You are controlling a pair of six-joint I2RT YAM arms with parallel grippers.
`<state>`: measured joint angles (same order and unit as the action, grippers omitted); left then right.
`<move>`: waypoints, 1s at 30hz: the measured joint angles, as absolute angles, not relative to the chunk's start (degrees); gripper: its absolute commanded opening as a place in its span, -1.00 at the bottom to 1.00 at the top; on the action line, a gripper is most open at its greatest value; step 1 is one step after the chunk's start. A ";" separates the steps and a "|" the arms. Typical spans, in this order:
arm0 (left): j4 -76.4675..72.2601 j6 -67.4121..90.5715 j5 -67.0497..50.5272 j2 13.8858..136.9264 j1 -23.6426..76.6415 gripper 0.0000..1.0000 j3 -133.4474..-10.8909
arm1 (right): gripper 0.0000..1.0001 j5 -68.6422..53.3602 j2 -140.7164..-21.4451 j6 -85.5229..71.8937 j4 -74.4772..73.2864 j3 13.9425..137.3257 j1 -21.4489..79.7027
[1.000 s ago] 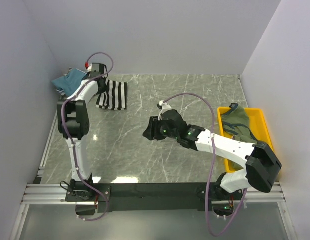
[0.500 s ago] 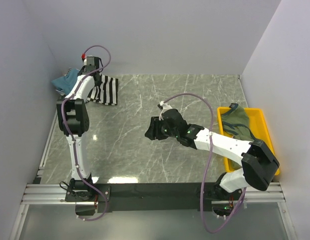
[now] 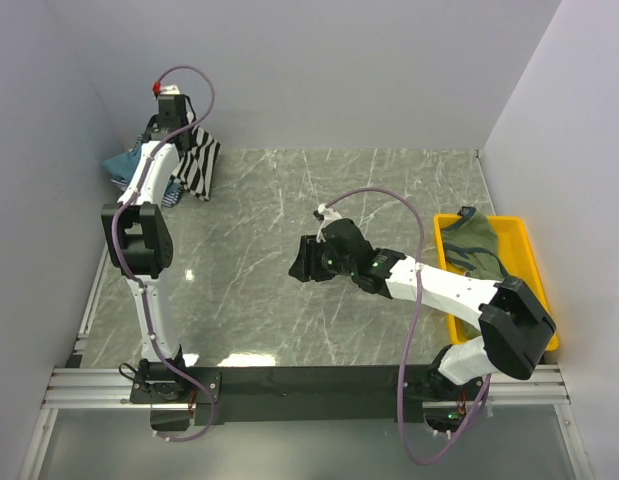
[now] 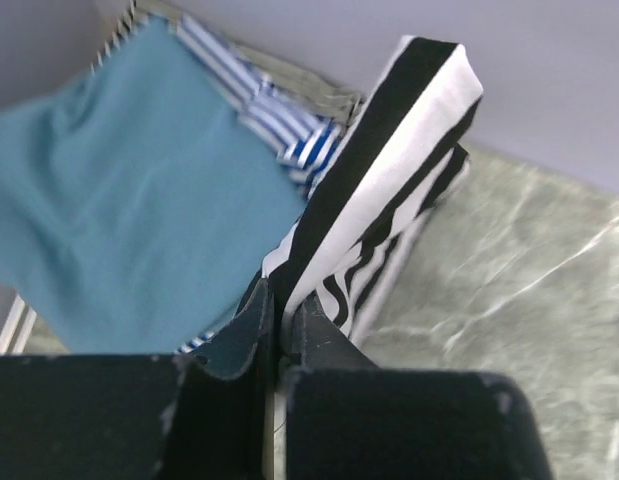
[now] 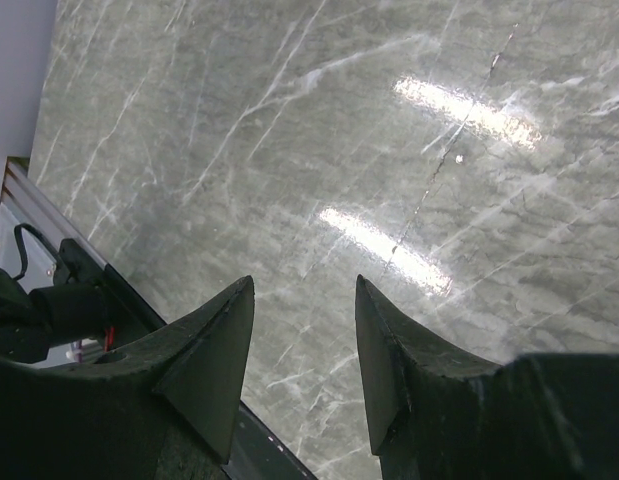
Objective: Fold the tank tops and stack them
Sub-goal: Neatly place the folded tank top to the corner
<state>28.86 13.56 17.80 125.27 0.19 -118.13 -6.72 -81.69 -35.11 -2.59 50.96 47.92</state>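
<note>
Left pincer (image 4: 277,322) clamped on black-and-white striped tank top (image 4: 389,180), folded, long axis running ahead-right from pincer. Teal tank top (image 4: 119,200) just left. Open desk (image 4: 529,300) right. Right pincer (image 5: 302,290) apart, above desk.

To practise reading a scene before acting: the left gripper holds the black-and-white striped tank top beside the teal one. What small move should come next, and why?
Probably lower the left gripper so the black-and-white striped tank top settles onto the teal tank top. Its shut jaws pinch the striped top, folded and raised right beside the teal one, which lies flat.
</note>
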 measured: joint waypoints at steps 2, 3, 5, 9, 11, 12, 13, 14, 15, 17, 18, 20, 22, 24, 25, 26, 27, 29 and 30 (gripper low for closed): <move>28.10 13.19 17.26 124.86 -0.01 -0.99 -119.42 | 0.04 -6.72 -81.71 -35.09 -2.61 50.96 47.92; 27.79 13.19 16.93 124.60 -0.21 -0.99 -119.68 | 0.04 -6.72 -81.71 -35.09 -2.59 50.96 47.92; 27.49 13.21 16.25 124.25 -0.75 -0.99 -120.05 | 0.04 -6.72 -81.73 -35.09 -2.59 50.96 47.92; 27.66 13.45 14.44 124.11 -2.68 -0.99 -121.49 | 0.04 -6.81 -81.80 -35.09 -2.59 50.96 47.92; 27.73 13.93 13.50 124.11 -3.79 -0.99 -122.39 | 0.04 -6.96 -82.00 -35.09 -2.59 50.96 47.92; 27.66 14.33 13.04 124.11 -4.51 -0.99 -122.83 | 0.04 -7.03 -82.15 -35.11 -2.59 50.96 47.92; 27.42 14.66 12.58 124.07 -5.04 -0.99 -122.93 | 0.04 -7.09 -82.28 -35.09 -2.57 50.96 47.88; 27.29 15.09 11.97 123.98 -5.72 -0.99 -122.93 | 0.04 -7.16 -82.48 -35.09 -2.55 50.96 47.83; 27.24 15.75 11.35 123.92 -6.48 -0.99 -122.93 | 0.04 -7.18 -82.74 -35.11 -2.55 50.96 47.81; 27.07 16.82 9.91 123.92 -8.03 -0.99 -122.74 | 0.04 -7.25 -83.24 -35.09 -2.55 50.96 47.79; 26.65 17.63 9.08 123.92 -9.17 -0.99 -122.26 | 0.04 -7.38 -83.53 -35.11 -2.57 50.96 47.79; 25.91 19.25 7.88 123.90 -11.11 -0.99 -121.25 | 0.04 -7.73 -83.99 -35.11 -2.57 50.96 47.77; 24.56 20.88 7.20 123.87 -13.17 -0.98 -119.07 | 0.04 -8.03 -84.40 -35.11 -2.55 50.96 47.72; 22.46 22.85 6.87 123.74 -14.94 -0.82 -115.66 | 0.04 -8.23 -84.71 -35.11 -2.52 50.96 47.72; 21.63 23.92 6.66 123.74 -16.01 -0.60 -113.69 | 0.04 -8.29 -84.84 -35.11 -2.55 50.96 47.72; 21.56 24.91 6.50 123.96 -16.80 -0.46 -112.44 | 0.04 -8.40 -84.93 -35.11 -2.50 50.96 47.72; 21.82 25.80 6.48 124.40 -17.58 -0.28 -111.68 | 0.04 -8.49 -84.99 -35.11 -2.50 50.96 47.72; 21.87 27.51 6.74 125.36 -18.68 -0.16 -111.42 | 0.04 -8.64 -85.17 -35.14 -2.46 50.92 47.72; 21.54 28.21 7.03 125.47 -18.96 -0.07 -111.07 | 0.04 -8.67 -85.21 -35.14 -2.42 50.85 47.72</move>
